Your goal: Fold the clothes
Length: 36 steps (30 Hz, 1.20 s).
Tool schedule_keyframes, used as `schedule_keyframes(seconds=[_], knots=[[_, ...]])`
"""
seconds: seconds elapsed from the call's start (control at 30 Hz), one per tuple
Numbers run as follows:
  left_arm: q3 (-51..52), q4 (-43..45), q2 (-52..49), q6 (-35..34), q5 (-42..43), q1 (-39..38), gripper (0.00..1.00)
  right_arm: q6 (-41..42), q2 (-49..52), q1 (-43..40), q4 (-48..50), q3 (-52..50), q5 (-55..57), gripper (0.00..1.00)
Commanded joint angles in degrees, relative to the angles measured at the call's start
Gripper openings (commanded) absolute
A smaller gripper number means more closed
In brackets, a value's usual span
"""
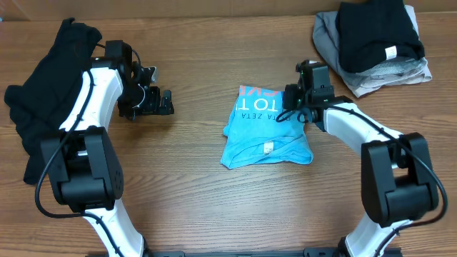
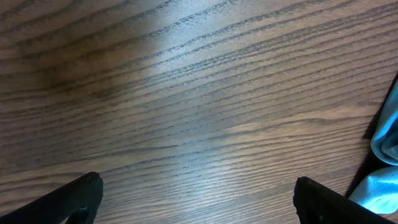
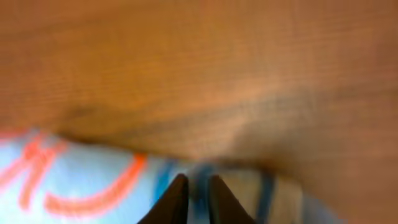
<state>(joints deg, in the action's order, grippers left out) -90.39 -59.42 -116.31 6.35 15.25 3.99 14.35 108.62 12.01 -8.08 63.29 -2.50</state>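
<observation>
The clothes in play are a light blue T-shirt (image 1: 265, 135) with red and white lettering, lying folded into a small packet at the table's middle. My right gripper (image 1: 288, 106) sits low over the packet's upper right edge. In the right wrist view its jaws (image 3: 198, 182) stand a narrow gap apart above the blurred blue cloth (image 3: 81, 180). My left gripper (image 1: 167, 102) hovers wide open over bare wood to the left of the shirt. In the left wrist view nothing lies between its fingers (image 2: 198, 186), and the shirt's edge (image 2: 388, 143) shows at the far right.
A black garment (image 1: 43, 78) is heaped at the far left beside the left arm. At the back right, a folded black garment (image 1: 375, 32) rests on a grey one (image 1: 332, 36). The wooden table (image 1: 186, 185) is bare in front.
</observation>
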Motion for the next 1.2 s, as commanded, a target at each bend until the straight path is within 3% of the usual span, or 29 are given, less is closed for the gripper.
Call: schedule_keyframes(seconds=[0.0,0.07,0.2,0.23,0.47,0.73,0.97,1.17], knots=[[0.3,0.1,-0.3,0.9,0.9,-0.2,1.00,0.1,2.3,0.1,4.4,0.2,1.0,0.21],[0.3,0.2,-0.3,0.9,0.9,-0.2,1.00,0.8,2.1,0.1,4.6,1.2,1.1,0.29],[0.3,0.6,-0.3,0.9,0.9,-0.3,1.00,3.7,-1.1,0.1,-8.4,10.3,-1.4,0.96],[0.3,0.6,-0.3,0.9,0.9,-0.3,1.00,3.7,-2.0,0.1,-12.3,13.1,-1.8,1.00],[0.3,0.5,-0.3,0.9,0.9,-0.3,1.00,3.7,-5.9,0.9,-41.7,33.0,-3.8,1.00],[0.3,0.5,-0.3,0.9,0.9,-0.3,1.00,3.7,-5.7,6.1,-61.7,30.1,-11.7,1.00],[0.3,0.6,-0.3,0.9,0.9,-0.3,1.00,5.6,-5.7,12.3,-59.6,14.9,-11.8,0.96],[0.3,0.8,-0.3,0.9,0.9,-0.3,1.00,7.0,-5.7,12.2,-51.1,3.9,-12.6,0.95]])
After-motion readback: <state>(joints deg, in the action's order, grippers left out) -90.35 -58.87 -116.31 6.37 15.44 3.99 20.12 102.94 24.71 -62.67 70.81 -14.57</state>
